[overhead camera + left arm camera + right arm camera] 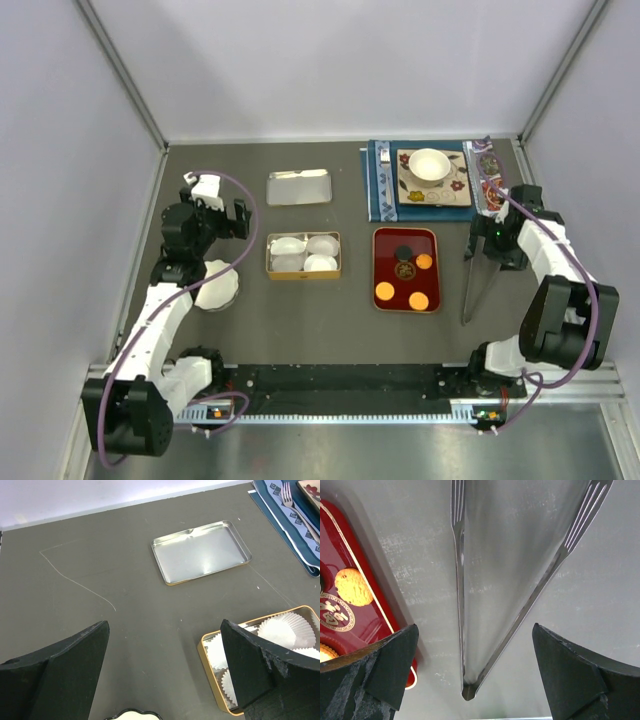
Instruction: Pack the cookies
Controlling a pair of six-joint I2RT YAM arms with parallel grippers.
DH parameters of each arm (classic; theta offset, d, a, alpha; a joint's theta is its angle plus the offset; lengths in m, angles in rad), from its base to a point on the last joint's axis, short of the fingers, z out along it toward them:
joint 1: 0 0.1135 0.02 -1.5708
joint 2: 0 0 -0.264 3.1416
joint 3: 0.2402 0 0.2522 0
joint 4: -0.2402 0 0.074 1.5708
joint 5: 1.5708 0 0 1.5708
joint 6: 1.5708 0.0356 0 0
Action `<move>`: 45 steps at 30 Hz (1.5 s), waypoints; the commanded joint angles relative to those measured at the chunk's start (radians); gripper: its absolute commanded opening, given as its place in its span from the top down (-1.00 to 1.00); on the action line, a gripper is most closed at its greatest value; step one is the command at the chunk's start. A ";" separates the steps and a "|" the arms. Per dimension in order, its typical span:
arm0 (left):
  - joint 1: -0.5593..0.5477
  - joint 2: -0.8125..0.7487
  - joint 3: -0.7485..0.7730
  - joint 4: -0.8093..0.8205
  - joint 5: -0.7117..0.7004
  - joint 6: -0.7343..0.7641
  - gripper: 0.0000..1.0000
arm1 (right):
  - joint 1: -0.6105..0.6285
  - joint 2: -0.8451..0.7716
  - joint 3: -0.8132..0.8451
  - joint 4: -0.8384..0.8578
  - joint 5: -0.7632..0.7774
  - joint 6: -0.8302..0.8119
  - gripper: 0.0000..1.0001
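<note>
Right end effector (475,630) gapes above tongs (460,580) beside tray (330,545).

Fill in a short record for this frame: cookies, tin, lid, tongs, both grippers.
cookies: four on the red tray, three orange and one dark; none in the tin
tin: open, left of the tray, holding white paper cups
lid: lying flat behind the tin
tongs: lying right of the tray
left gripper: open, empty
right gripper: open, over the tongs, not gripping them
</note>
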 commanded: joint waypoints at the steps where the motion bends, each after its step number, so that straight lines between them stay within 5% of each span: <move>1: 0.005 0.003 -0.019 0.077 0.001 -0.009 -0.98 | -0.004 0.026 -0.001 0.000 -0.004 -0.011 -0.95; 20: 0.005 0.000 -0.048 0.114 0.009 0.003 -0.98 | -0.006 0.224 0.014 0.041 0.033 -0.019 -0.85; 24: 0.005 0.000 -0.053 0.118 0.007 0.004 -0.98 | -0.006 0.248 0.023 0.058 0.034 -0.017 -0.63; 30: 0.005 0.000 -0.048 0.117 0.007 0.004 -0.98 | -0.004 0.259 0.069 0.056 0.045 -0.050 0.20; 45: 0.005 0.003 -0.048 0.123 0.009 0.015 -0.98 | 0.048 0.256 0.214 -0.031 0.056 -0.395 0.30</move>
